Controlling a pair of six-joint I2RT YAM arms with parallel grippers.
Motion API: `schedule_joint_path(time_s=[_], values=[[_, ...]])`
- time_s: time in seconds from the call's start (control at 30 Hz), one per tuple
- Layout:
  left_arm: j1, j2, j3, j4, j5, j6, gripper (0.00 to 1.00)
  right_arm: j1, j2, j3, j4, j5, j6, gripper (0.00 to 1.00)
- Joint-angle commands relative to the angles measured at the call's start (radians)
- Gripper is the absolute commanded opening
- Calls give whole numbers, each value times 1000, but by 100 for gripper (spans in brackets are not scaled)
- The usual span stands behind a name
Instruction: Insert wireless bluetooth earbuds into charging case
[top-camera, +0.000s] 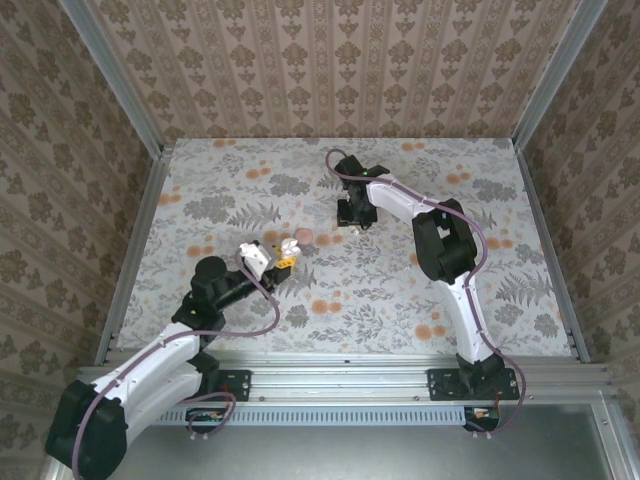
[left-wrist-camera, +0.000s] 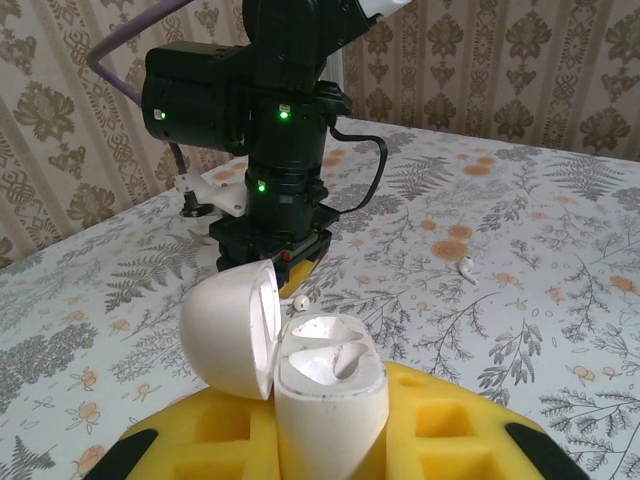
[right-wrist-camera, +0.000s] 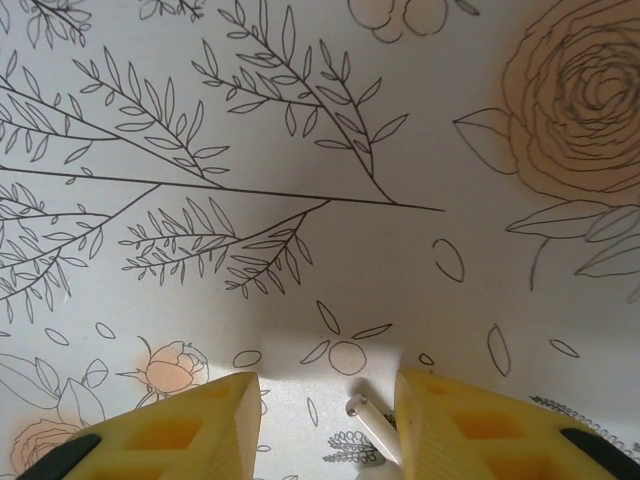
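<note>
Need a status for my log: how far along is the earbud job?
Done: the charging case sits lid-open in the left gripper, its wells apparently empty. In hand: the right gripper straddles one earbud on the table, not yet gripped. Left: seat it, then the second earbud.

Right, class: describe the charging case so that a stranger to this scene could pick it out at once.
Start at the floral table and follow the left arm to its yellow jaws. Clamped between them stands the white charging case, its domed lid hinged open sideways. Unlike the tiny earbud lying on the table, it is larger, upright and hollow.
</note>
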Motion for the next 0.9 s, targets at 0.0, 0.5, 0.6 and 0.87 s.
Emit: schedule_joint_path(time_s=[0.0, 0.5, 0.6, 0.87], values=[[9, -19, 30, 4, 15, 14, 8, -4, 7, 12, -14, -34, 6, 40], [23, -50, 27, -28, 19, 17, 8, 17, -34, -16, -55, -139, -62, 33], [25, -57, 25, -40, 16, 22, 8, 25, -39, -11, -98, -141, -77, 33], [33, -59, 32, -49, 24, 29, 7, 46, -57, 0, -185, -125, -129, 32]])
